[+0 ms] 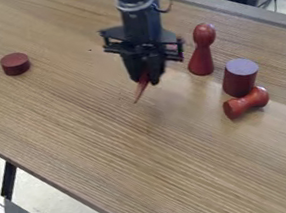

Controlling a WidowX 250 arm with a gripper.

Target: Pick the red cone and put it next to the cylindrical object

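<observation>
A: In the camera view, taking the clock from its middle, your gripper hangs at twelve over the wooden table. What do you have in it?

B: You have the red cone pinched between its fingers, its tip slanting down toward seven o'clock. You can't tell from here whether that tip touches the wood

A: And where is your cylindrical object?

B: It stands upright just before three o'clock, dark red with a paler top, so your cone is well apart from it, on its nine o'clock side. At the cylinder's six o'clock you'll see a red dumbbell-shaped piece on its side, right by the base; whether they touch, you can't be sure

A: Anything else around you?

B: A red pawn-shaped piece stands upright between one and two o'clock, near your cylinder, and a low red disc lies flat out at ten
</observation>
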